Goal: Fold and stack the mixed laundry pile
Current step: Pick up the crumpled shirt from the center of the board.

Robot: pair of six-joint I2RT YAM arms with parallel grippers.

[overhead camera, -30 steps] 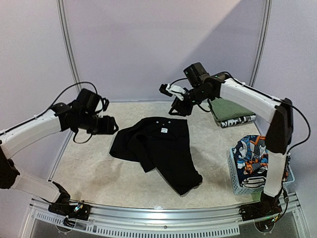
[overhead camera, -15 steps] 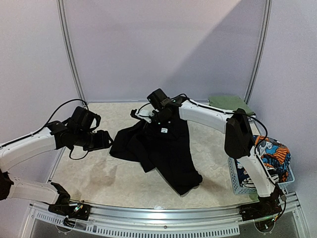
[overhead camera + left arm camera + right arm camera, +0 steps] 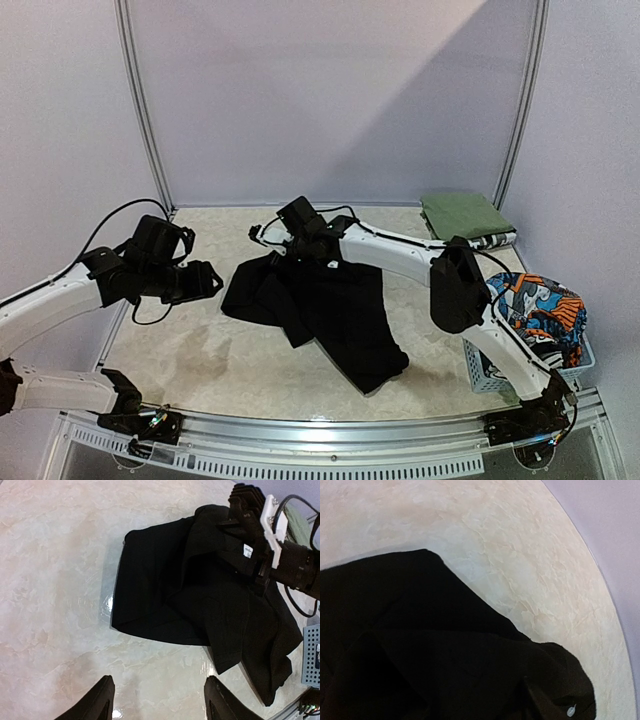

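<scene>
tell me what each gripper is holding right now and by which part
Left gripper: open above the bare table, nothing held. Right gripper: sits at the collar end of the black garment, but whether it pinches cloth cannot be told.

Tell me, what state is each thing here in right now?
Black garment, rumpled, spread on the table.
Green cloth, neatly folded, far right.
Basket, heaped with a cartoon-print garment.
Left end effector, open, empty, beside the black garment.
Right end effector, over the garment's collar; open or shut unclear.
</scene>
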